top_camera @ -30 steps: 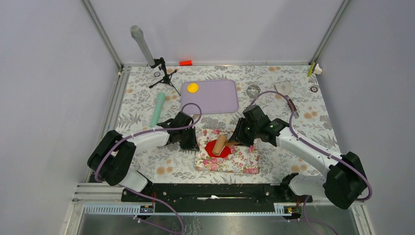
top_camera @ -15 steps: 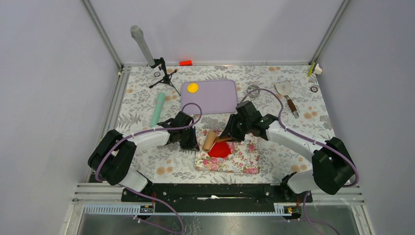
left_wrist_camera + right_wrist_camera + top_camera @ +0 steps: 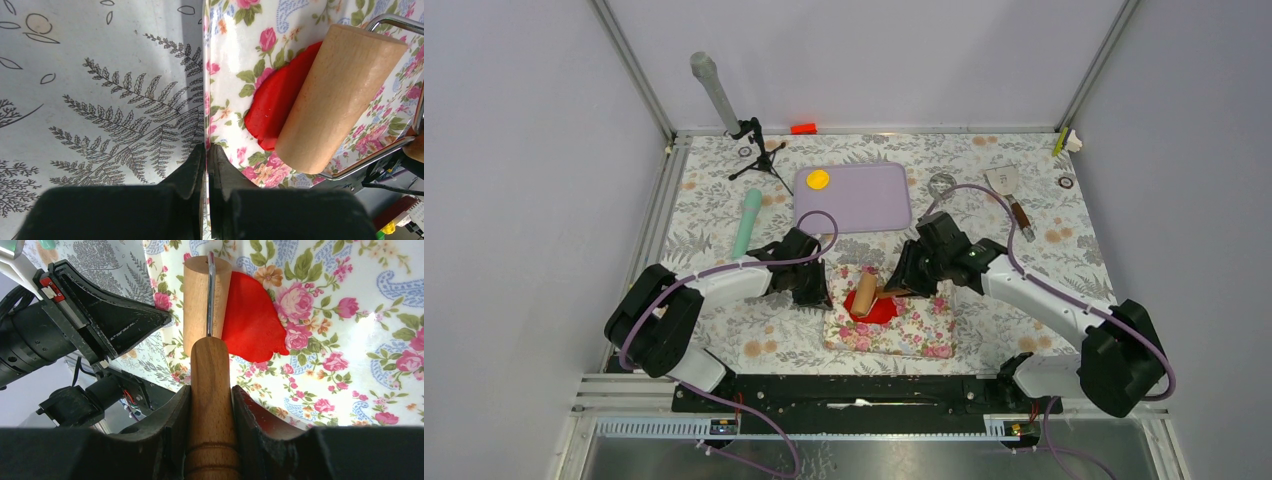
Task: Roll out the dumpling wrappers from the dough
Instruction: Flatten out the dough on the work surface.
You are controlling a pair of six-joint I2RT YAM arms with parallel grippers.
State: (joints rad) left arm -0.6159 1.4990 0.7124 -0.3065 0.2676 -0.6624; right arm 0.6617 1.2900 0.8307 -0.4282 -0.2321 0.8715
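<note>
On the fern-printed table cover (image 3: 714, 190), a mint-green cylindrical tool (image 3: 747, 222) lay toward 10 o'clock from the flowered rectangular mat (image 3: 904, 330). A lilac rounded tray (image 3: 864, 200) sat at the mat's 12 o'clock, with the yellow dumpling wrapper (image 3: 818, 180), a small flat disc, in its 10 o'clock corner. The left gripper (image 3: 206, 150) had its jaws clenched at the mat's 9 o'clock edge. That edge ran into the seam between the fingers, so it seemed pinched there, though the thin sheet was hard to make out. The bright red dough (image 3: 272, 105), a flat irregular sheet, lay on the mat's left half, about 10 o'clock of its centre. A pale wooden roller (image 3: 335, 95) in a wire frame rested across the dough, covering part of it. The right gripper (image 3: 210, 390), at the dough's 3 o'clock in the overhead view, grasped the roller's wooden handle between both fingers. A metal spatula with a wooden handle (image 3: 1004, 181) lay toward 2 o'clock, well apart from the mat
</note>
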